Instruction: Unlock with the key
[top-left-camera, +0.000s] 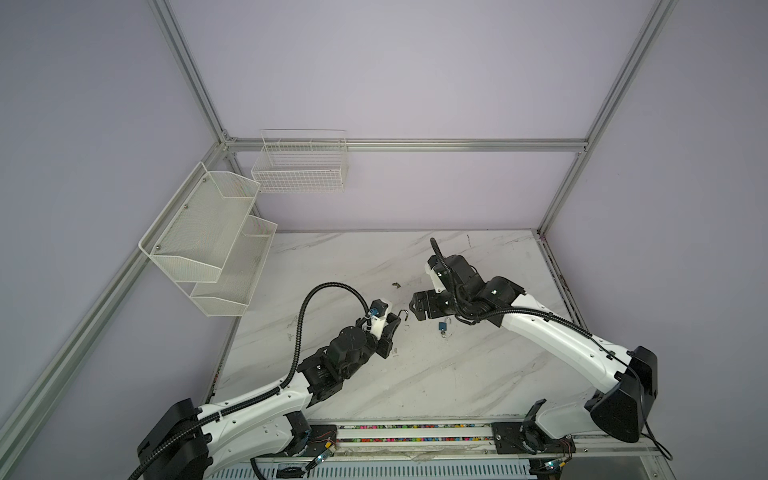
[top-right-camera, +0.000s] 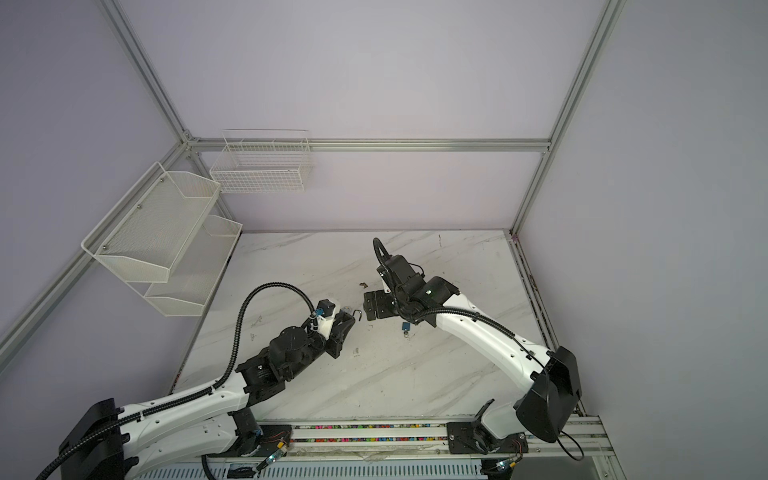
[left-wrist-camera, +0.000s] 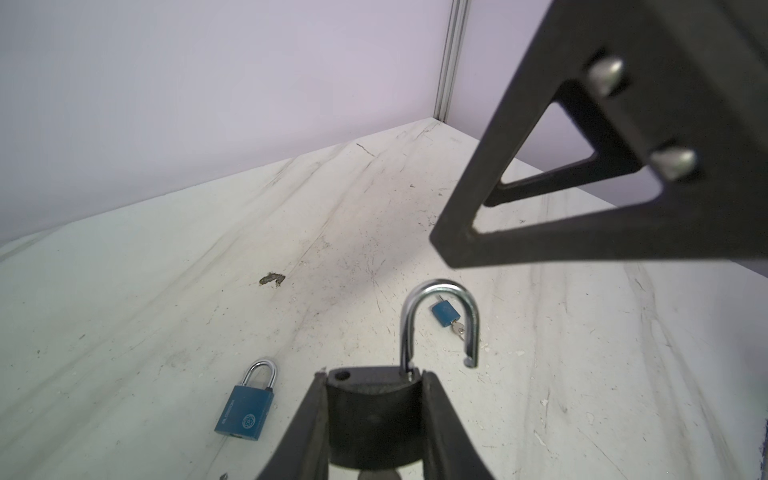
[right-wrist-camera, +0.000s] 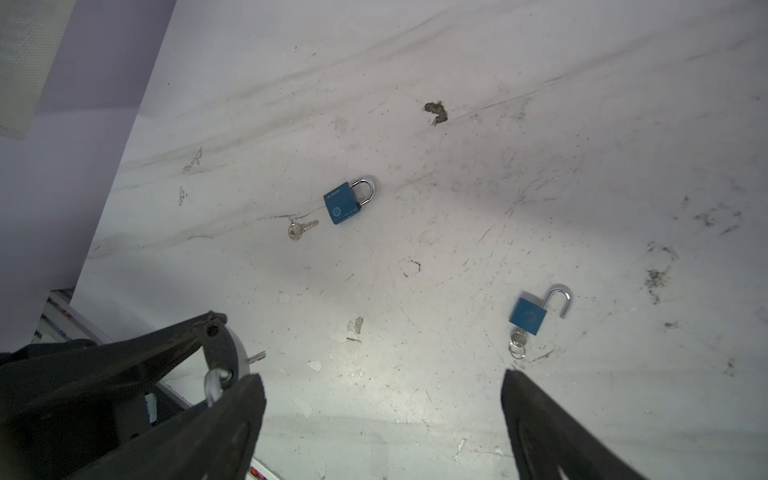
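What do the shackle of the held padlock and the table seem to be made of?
Shackle: probably polished steel, silvery with bright glints. Table: white with grey veins like marble, matt and scuffed; real stone or printed laminate, I cannot tell.

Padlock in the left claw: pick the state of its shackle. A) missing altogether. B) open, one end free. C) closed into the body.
B: in the left wrist view the shackle of the dark padlock gripped by the left claw has one leg in the body and its other end hanging free.
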